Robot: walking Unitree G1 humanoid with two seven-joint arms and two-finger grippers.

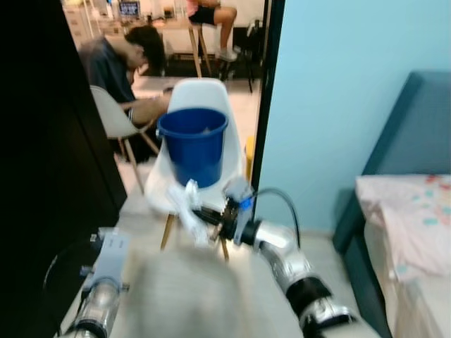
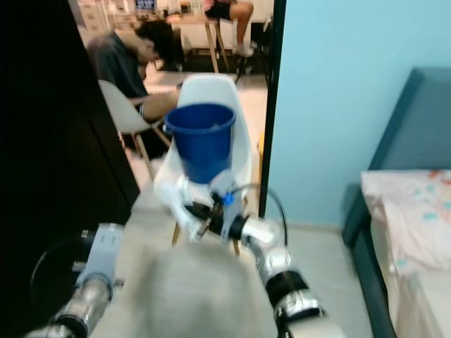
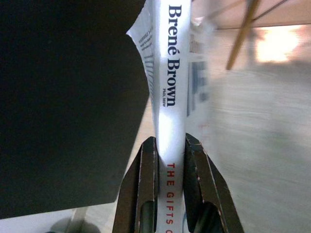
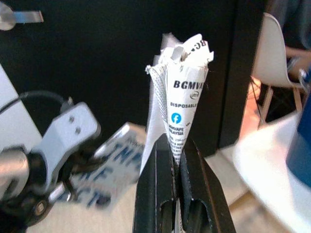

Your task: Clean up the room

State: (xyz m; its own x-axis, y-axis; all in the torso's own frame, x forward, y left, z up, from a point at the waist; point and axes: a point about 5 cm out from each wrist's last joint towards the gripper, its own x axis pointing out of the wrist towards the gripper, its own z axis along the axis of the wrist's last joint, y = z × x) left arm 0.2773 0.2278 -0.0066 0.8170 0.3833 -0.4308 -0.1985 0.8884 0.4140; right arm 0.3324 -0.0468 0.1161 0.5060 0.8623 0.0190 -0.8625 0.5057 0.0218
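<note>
A blue bucket [image 1: 192,144] stands on the seat of a white chair [image 1: 201,95] in the doorway ahead. My right gripper [image 1: 204,215] is stretched toward the chair's front edge, below the bucket. It is shut on a crumpled white printed wrapper [image 4: 182,92], which sticks out past the fingertips [image 1: 184,201]. My left gripper [image 3: 171,150] is low at the left, shut on the spine of a white book [image 3: 170,73] with "Brené Brown" on it. A blurred shadow lies on the floor at the bottom centre.
A black door or cabinet [image 1: 42,141] fills the left side. A person [image 1: 123,70] sits bent over on another chair just beyond the doorway. A light blue wall [image 1: 331,105] stands to the right, with a bed [image 1: 409,211] in pink sheets at the far right.
</note>
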